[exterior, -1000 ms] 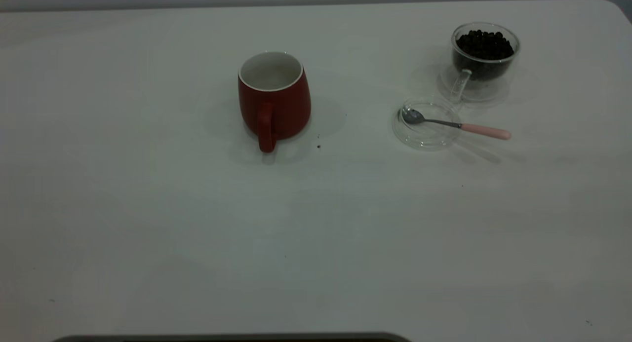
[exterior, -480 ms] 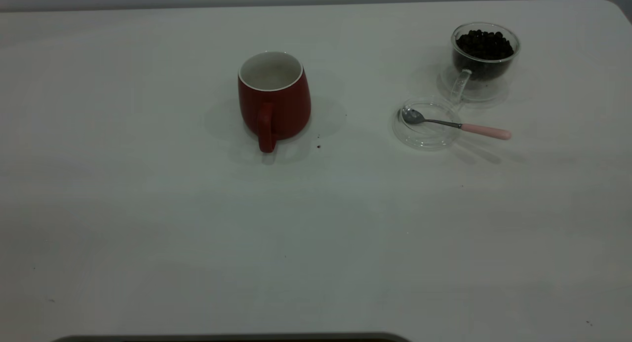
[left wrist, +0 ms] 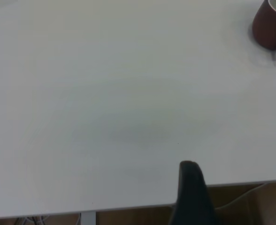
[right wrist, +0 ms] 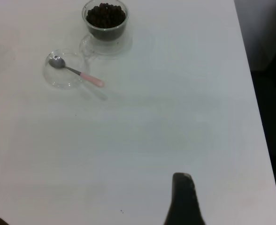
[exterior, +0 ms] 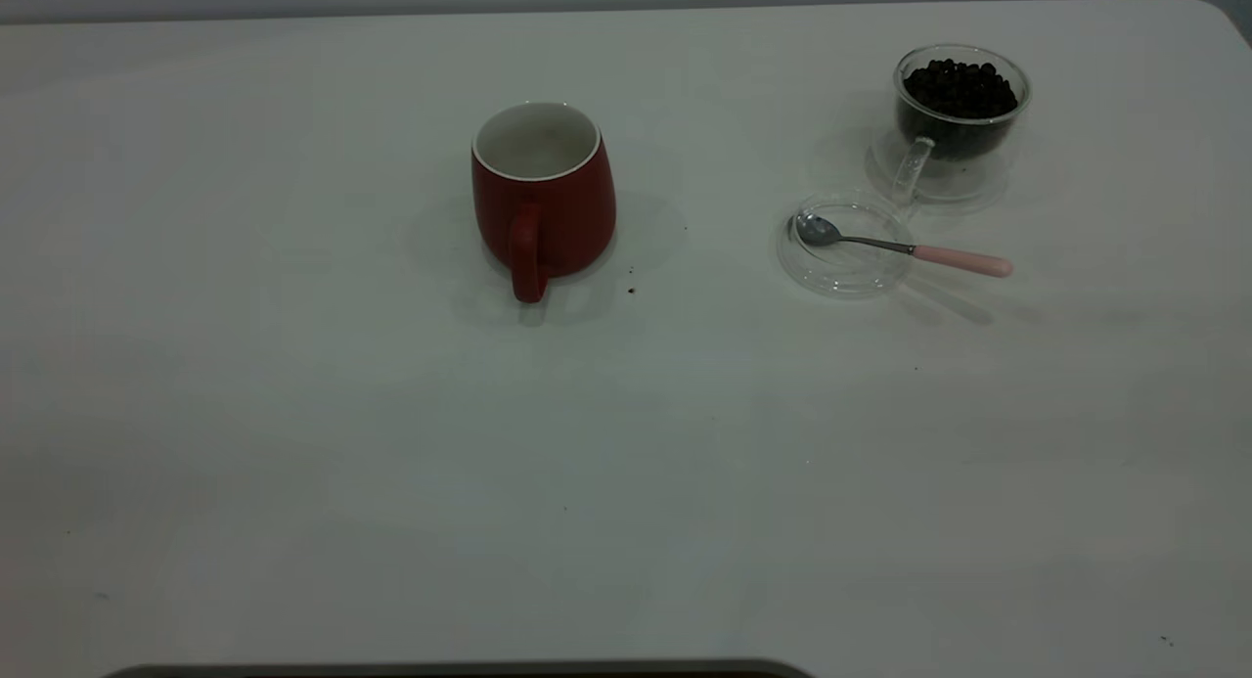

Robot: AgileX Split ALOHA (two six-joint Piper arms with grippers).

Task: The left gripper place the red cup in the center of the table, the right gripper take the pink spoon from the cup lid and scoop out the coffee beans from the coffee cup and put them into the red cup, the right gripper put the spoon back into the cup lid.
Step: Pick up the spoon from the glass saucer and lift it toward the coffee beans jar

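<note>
nothing on the table (exterior: 293, 443) has shifted since a second ago: the red cup (exterior: 544, 194), the cup lid (exterior: 839, 257), the pink spoon (exterior: 905, 248) and the coffee cup (exterior: 954, 120) all sit exactly where they were, and neither of my arms has entered the exterior view.

the red cup stands upright near the middle of the table, toward the far side, its loop handle turned toward the near edge and its white inside open to the top. well to its right lies the cup lid, flat on the table, with the pink spoon across it. the spoon's long axis runs nearly left to right in the exterior view: the metal bowl rests inside the lid on the side toward the red cup, and the pale pink handle sticks out past the lid's rim to the right, dipping a little toward the near edge. just behind the lid stands the coffee cup, upright, heaped with coffee beans (exterior: 959, 89), its clear handle pointing toward the lid.

my right gripper (right wrist: 182, 199) hangs back over the near part of the table, well apart from the spoon (right wrist: 77, 71), lid (right wrist: 63, 70) and coffee cup (right wrist: 105, 21). only one dark finger shows, so i cannot tell whether it is released or clenched. my left gripper (left wrist: 190, 194) sits by the table's near edge, the red cup (left wrist: 270, 29) far off from it; its state i cannot tell either.
</note>
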